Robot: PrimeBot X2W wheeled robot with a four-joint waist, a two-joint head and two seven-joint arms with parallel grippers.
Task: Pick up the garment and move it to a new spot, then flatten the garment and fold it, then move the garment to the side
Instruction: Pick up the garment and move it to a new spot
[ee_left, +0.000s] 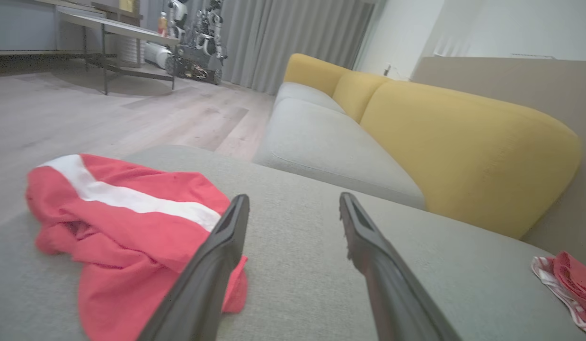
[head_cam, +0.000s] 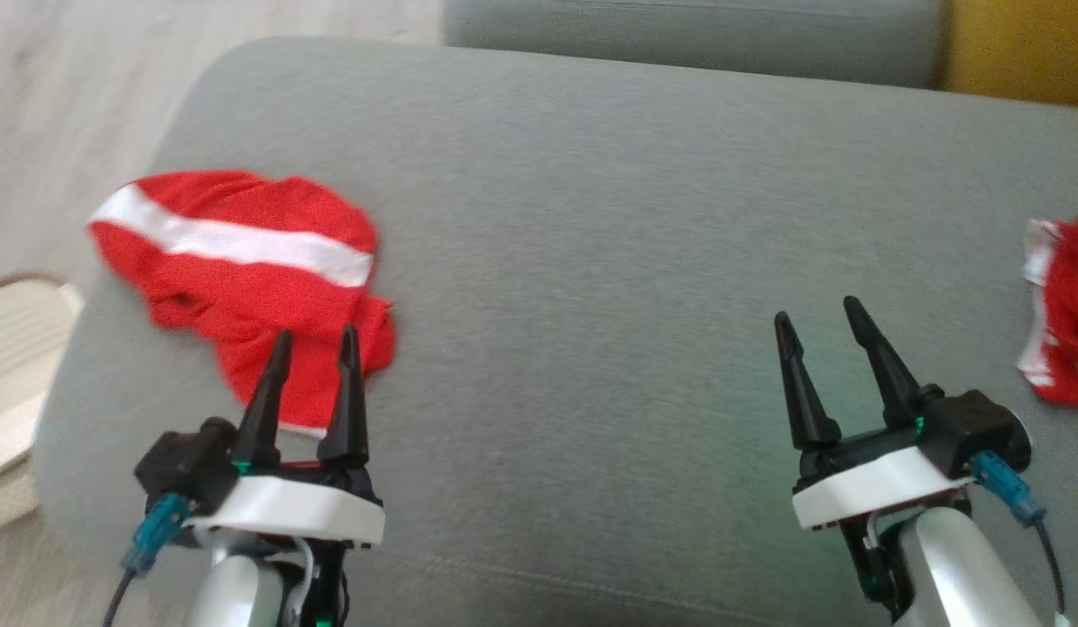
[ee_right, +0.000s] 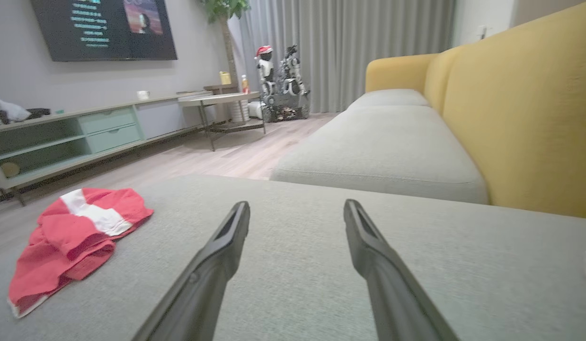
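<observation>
1. Grey upholstery fills the foreground, where the left gripper [head_cam: 317, 333] hovers with its two dark fingers spread apart and nothing between them, at the near edge of the garment [head_cam: 243, 261].
2. On the other side, the right gripper [head_cam: 816, 310] is likewise spread wide and empty, over a bare stretch of the cushion [head_cam: 591, 218] and well apart from the garment.
3. Just beyond the left fingers, the red garment with its white stripe lies in a crumpled heap near the cushion's left end, with edges turned under and creases plain to see.
4. A second cloth [head_cam: 1066, 313], red and white, sits bunched at the cushion's far right edge.
5. Further off, a yellow backrest [ee_left: 463, 142] and pale wooden floor [head_cam: 69, 87] frame the scene.
6. The job appears to be at an early stage. The garment is neither flattened nor folded, and neither gripper has hold of it. Whether this is its new spot cannot be told. Spreading, folding and setting it aside all seem left to do.
</observation>
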